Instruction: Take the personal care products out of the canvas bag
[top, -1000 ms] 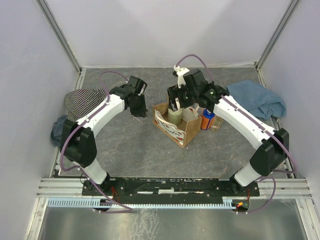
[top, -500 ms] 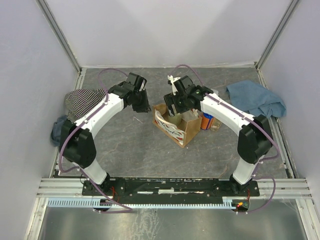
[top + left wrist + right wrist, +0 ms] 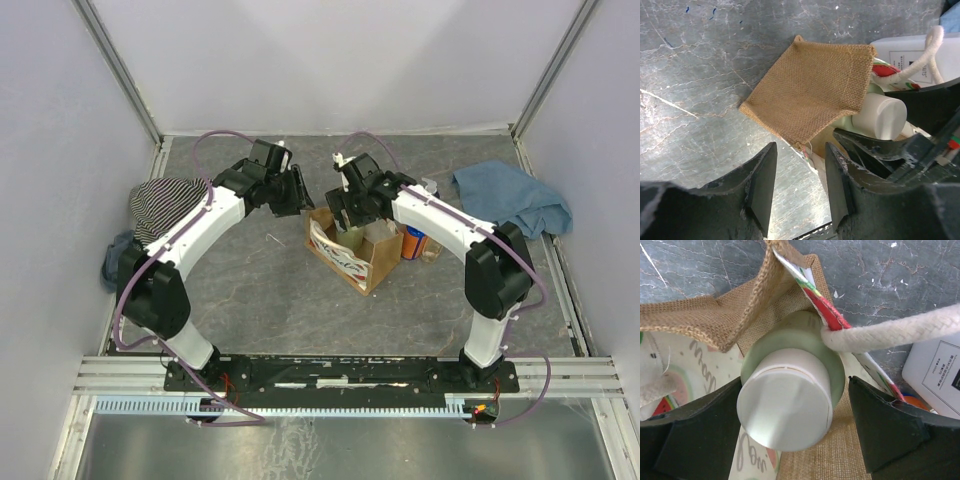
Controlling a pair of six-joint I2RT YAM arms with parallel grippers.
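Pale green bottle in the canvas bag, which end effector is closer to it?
Right. The right end effector straddles the pale green bottle, one finger on each side. The left end effector hovers outside the canvas bag, near its corner, apart from the bottle.

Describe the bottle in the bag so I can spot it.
Mid-table stands the tan canvas bag. Inside it, between the open fingers of the right gripper, is a pale green bottle. Its wide white cap separates it from the orange bottle outside.
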